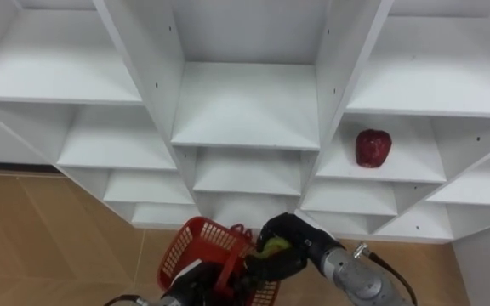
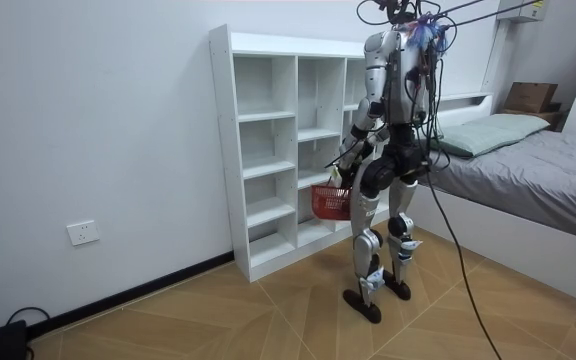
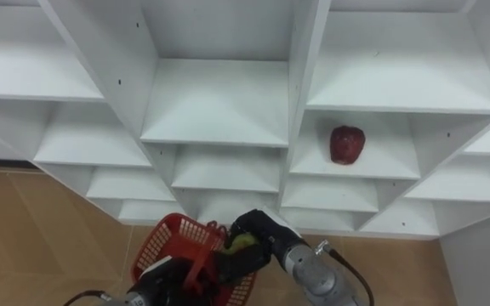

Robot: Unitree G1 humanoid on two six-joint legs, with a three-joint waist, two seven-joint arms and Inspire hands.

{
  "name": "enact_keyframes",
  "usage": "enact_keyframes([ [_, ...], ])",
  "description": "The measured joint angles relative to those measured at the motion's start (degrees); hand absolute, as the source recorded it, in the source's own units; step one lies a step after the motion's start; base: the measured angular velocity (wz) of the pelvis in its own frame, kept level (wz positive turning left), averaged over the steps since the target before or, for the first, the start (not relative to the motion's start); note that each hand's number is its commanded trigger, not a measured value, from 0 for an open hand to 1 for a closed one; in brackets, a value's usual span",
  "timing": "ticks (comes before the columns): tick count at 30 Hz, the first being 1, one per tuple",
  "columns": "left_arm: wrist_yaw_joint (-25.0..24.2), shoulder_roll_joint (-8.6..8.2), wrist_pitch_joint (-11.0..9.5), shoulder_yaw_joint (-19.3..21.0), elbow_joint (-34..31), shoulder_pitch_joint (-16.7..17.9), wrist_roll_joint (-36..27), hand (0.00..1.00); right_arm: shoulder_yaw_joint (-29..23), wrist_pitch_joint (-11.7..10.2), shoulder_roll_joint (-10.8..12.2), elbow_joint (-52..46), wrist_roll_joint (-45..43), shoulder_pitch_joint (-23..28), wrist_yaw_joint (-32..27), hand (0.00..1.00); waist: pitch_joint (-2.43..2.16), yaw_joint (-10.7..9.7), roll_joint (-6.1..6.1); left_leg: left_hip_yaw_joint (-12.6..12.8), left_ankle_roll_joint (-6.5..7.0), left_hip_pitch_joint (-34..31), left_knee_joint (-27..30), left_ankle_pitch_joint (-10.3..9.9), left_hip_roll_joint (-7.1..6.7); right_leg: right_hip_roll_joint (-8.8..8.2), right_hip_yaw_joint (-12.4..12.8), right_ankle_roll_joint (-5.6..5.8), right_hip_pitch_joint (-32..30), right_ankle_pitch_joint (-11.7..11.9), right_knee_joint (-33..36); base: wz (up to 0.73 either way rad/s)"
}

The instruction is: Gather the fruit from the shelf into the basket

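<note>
Green fruit [image 1: 272,247] is grasped in the right robot hand [image 1: 294,234], just over the red basket [image 1: 179,248]. The left robot hand [image 3: 154,287] is at the basket, shut on its handle. You're at the drop-off step; next you'll likely release, then reach up for the red fruit [image 1: 373,147] on the closet [image 1: 245,110] shelf.

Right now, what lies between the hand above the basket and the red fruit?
Bare white shelf boards lie between the right hand, fingers round a green fruit, and the red fruit; the left eye view shows it.
</note>
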Motion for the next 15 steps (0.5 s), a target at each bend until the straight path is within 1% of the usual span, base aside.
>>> enact_keyframes([
  [6,-0.1,-0.04,0.0,-0.1,0.0,-0.1,0.0,1.0,1.1,0.0,0.1,0.0,0.0,-0.1,-0.2,1.0,-0.03,-0.1,0.04,0.0,0.0,-0.5,0.4,0.0,0.01,0.01,0.0,0.0,-0.2,0.0,0.0,0.0],
  [13,-0.1,-0.14,0.0,-1.6,-0.8,-0.3,-0.6,1.0,2.9,-0.1,0.0,0.5,0.0,-0.3,-1.5,1.0,-0.05,-1.1,0.04,0.0,0.0,-0.9,1.2,0.0,-0.05,-0.14,0.1,0.01,-0.7,-0.2,1.0,0.0],
  [14,-0.1,-0.53,0.0,-1.7,-1.0,-0.5,-0.9,1.0,3.2,-0.1,-0.1,0.5,0.0,-0.3,-2.2,1.0,-0.05,-1.2,0.03,0.0,0.0,-0.8,1.2,0.0,-0.04,-0.15,0.1,0.01,-0.6,-0.2,1.1,0.0],
  [15,-0.1,-0.57,0.0,-1.8,-1.0,-0.7,-1.0,1.0,3.2,-0.1,-0.1,0.5,0.0,-0.3,-2.5,1.0,-0.05,-1.1,0.03,0.0,0.0,-0.8,1.2,0.0,-0.04,-0.16,0.0,0.0,-0.6,-0.2,1.2,0.0],
])
